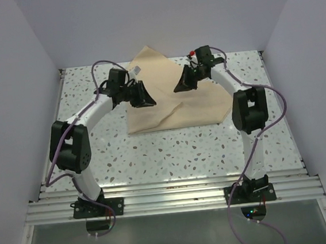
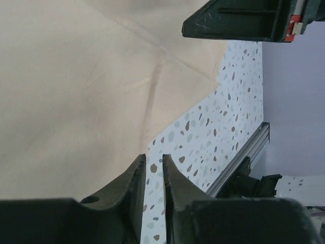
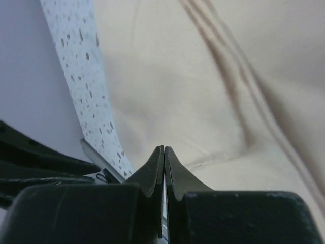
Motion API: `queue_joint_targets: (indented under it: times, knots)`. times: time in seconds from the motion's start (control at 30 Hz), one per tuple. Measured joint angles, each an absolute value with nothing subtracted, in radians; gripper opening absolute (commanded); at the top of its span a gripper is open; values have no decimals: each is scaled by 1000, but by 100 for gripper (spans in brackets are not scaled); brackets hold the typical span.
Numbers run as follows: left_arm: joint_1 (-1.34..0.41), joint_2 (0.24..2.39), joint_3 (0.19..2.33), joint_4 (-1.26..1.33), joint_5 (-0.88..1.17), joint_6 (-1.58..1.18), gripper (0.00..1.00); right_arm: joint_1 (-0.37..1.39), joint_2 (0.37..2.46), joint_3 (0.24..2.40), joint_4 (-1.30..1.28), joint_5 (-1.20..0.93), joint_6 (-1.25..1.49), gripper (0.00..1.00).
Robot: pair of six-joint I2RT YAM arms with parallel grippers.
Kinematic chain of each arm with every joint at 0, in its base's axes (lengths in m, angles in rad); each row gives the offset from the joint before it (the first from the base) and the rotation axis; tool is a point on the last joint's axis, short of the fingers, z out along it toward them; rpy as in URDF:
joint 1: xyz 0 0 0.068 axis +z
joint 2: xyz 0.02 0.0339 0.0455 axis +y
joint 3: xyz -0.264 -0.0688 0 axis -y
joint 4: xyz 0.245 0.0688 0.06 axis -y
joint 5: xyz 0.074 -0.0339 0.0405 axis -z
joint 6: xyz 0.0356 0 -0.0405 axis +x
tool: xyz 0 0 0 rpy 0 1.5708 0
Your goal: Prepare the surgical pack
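Observation:
The tan-beige fabric sheet (image 1: 172, 101) lies folded and creased on the far middle of the speckled table. No steel instruments or gauze squares show in any view. My left gripper (image 1: 147, 100) hovers over the sheet's left edge. In the left wrist view its jaws (image 2: 154, 157) stand a narrow gap apart with nothing between them, over the sheet's (image 2: 76, 91) border. My right gripper (image 1: 180, 87) hovers over the sheet's upper middle. In the right wrist view it (image 3: 164, 148) is shut and empty above the fabric (image 3: 203, 76).
The speckled table (image 1: 211, 146) is boxed in by pale walls on the left, back and right. An aluminium rail (image 1: 170, 193) carrying both arm bases runs along the near edge. The right gripper's finger (image 2: 244, 20) shows at the top of the left wrist view.

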State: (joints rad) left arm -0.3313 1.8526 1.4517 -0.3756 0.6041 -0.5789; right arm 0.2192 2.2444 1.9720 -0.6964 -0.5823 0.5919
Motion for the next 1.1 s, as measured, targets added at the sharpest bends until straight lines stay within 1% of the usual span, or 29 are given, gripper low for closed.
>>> queue_joint_targets:
  times: [0.07,0.17,0.27,0.37,0.57,0.73,0.93,1.1]
  knots:
    - [-324,1804,1357,-344,621,-574,19,254,2209,1910,-651,-633,607,0]
    - [-345,1813,1267,-316,643,-571,16,296,2204,1838,-582,-693,629,0]
    - [-371,1865,1240,-306,662,-564,14,300,2226,1794,-572,-710,636,0]
    - [-382,1907,1236,-300,669,-557,13,282,2261,1793,-575,-698,633,0]
    - [-380,1929,1236,-302,669,-537,13,260,2274,1877,-717,-570,559,0]
    - [-380,1930,1243,-311,670,-526,12,279,2181,1904,-883,-421,461,0]
    - [-380,1949,1310,-318,677,-527,12,381,1992,1740,-966,-275,422,0]
    - [-380,1964,1346,-317,681,-530,12,443,1986,1660,-970,-244,425,0]
